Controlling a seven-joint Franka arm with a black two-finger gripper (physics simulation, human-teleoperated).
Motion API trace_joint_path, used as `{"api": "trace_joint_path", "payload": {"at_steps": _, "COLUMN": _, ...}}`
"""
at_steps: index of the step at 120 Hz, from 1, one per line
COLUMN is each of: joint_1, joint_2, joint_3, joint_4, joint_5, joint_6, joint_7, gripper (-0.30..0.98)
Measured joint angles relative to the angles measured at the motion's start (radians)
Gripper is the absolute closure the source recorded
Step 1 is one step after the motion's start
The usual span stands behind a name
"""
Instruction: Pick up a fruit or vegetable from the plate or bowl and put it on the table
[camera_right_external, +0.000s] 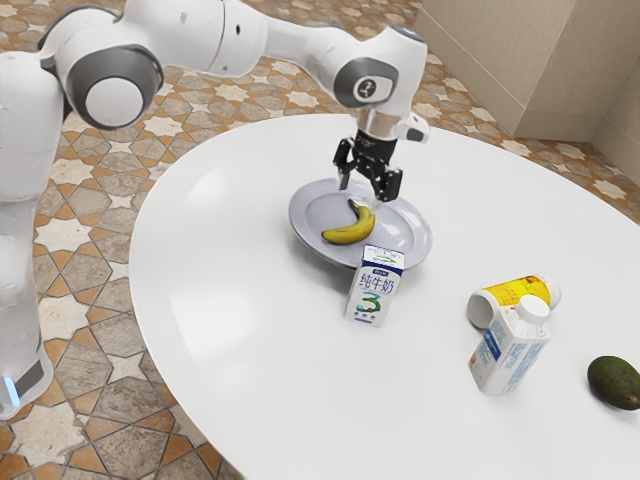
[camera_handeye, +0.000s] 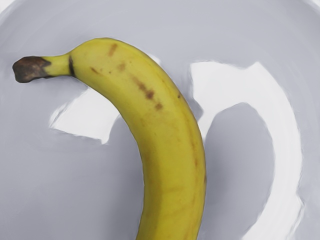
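Banana (camera_right_external: 353, 234) lies on the plate (camera_right_external: 407, 231), just below the open gripper (camera_right_external: 364, 191), whose fingers stand apart. Closing off-centre on its curved, rounded body could make it roll or slip free.
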Motion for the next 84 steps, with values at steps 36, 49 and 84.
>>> {"api": "trace_joint_path", "payload": {"at_steps": 36, "joint_1": -0.003, "joint_2": 0.041, "joint_3": 0.001, "joint_4": -0.001, "joint_5": -0.031, "joint_6": 0.022, "joint_7": -0.017, "gripper": 0.0}}
{"api": "trace_joint_path", "payload": {"at_steps": 49, "joint_1": -0.002, "joint_2": 0.063, "joint_3": 0.001, "joint_4": 0.002, "joint_5": -0.038, "joint_6": 0.025, "joint_7": -0.021, "gripper": 0.0}}
{"api": "trace_joint_path", "payload": {"at_steps": 84, "joint_1": -0.017, "joint_2": 0.076, "joint_3": 0.0, "joint_4": 0.006, "joint_5": -0.046, "joint_6": 0.03, "joint_7": -0.027, "gripper": 0.0}}
